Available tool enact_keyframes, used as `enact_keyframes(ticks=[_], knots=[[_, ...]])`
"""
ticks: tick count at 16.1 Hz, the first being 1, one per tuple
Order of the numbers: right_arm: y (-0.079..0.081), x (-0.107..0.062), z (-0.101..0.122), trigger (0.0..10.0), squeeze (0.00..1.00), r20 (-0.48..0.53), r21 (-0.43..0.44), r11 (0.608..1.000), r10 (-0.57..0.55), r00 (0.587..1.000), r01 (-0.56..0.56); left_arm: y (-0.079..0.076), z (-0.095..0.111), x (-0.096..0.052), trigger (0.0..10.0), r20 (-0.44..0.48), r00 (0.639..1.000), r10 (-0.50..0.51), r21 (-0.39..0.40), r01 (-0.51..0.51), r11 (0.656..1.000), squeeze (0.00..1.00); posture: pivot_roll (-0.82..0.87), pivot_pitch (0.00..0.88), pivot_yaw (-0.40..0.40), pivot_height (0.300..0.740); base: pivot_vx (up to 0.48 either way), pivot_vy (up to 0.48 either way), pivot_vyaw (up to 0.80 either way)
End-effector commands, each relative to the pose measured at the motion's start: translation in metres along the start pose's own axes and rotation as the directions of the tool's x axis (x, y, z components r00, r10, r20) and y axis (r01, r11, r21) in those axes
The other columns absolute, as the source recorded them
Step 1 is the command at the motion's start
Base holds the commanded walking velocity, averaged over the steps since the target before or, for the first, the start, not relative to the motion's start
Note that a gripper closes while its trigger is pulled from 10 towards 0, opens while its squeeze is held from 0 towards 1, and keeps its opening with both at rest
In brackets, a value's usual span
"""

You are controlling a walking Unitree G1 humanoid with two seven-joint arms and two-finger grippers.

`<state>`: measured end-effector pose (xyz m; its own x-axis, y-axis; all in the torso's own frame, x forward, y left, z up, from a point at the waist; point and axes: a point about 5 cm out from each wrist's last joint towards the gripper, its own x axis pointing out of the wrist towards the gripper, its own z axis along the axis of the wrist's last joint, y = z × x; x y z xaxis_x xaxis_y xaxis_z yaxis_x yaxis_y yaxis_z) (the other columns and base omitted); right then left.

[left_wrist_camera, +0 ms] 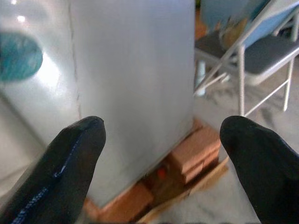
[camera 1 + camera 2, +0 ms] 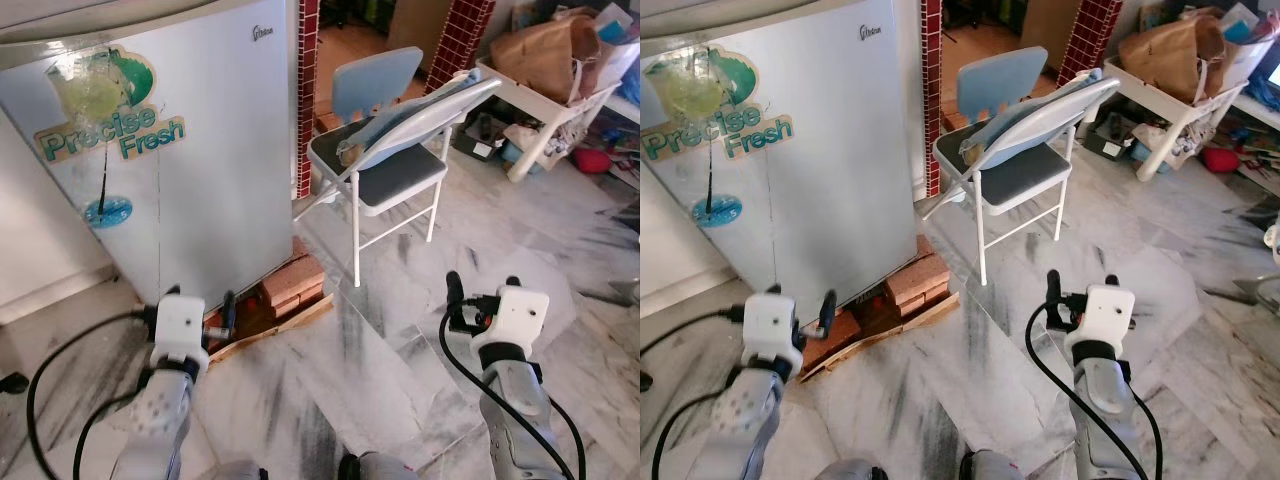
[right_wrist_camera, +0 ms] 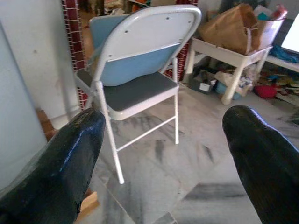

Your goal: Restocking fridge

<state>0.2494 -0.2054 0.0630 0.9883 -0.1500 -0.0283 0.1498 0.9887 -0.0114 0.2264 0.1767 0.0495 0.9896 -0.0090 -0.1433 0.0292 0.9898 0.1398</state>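
Silver and closed, the fridge (image 2: 150, 160) stands on bricks (image 2: 295, 280) at the floor's left side, beside a folding chair (image 2: 385, 150), while the left gripper (image 1: 161, 158) and right gripper (image 3: 163, 158) hover wide apart and empty.

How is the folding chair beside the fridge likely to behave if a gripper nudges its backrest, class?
The folding chair would probably slide easily: thin metal legs stand on smooth marble floor. It looks light for its size, being slim tubing. It may tip or rattle, since a blue item rests against its backrest.
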Motion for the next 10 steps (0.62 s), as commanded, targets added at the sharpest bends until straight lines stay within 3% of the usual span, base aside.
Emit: enact_keyframes(ticks=[1, 4, 7, 10], knots=[[0.0023, -0.0015, -0.0021, 10.0, 0.0, -0.014, 0.014, 1.0, 0.005, 1.0, -0.004, 0.0063, -0.0002, -0.0018, 10.0, -0.009, 1.0, 0.021, 0.016, -0.021, 1.0, 0.0, 0.11, 0.077, -0.046, 0.74, 0.0, 0.368, 0.0], [0.0028, -0.0046, -0.0044, 10.0, 0.0, -0.02, 0.014, 1.0, 0.01, 1.0, -0.01, 0.0075, 0.0013, -0.0009, 10.0, -0.008, 1.0, 0.015, 0.027, -0.015, 1.0, 0.0, 0.11, 0.084, -0.044, 0.74, 0.0, 0.48, 0.0], [0.0006, -0.0023, -0.0031, 10.0, 0.0, -0.014, 0.021, 1.0, 0.007, 1.0, -0.007, 0.0095, 0.0077, 0.0036, 10.0, 0.03, 0.999, 0.017, 0.091, -0.02, 0.996, 0.0, 0.11, 0.091, -0.046, 0.74, 0.0, 0.48, 0.0], [-0.0006, 0.0035, 0.0003, 10.0, 0.0, -0.003, 0.019, 1.0, 0.012, 1.0, -0.012, 0.0108, 0.0096, 0.0067, 10.0, 0.027, 1.0, 0.014, 0.072, -0.016, 0.997, 0.0, 0.11, 0.089, -0.046, 0.74, 0.0, 0.48, -0.66]])
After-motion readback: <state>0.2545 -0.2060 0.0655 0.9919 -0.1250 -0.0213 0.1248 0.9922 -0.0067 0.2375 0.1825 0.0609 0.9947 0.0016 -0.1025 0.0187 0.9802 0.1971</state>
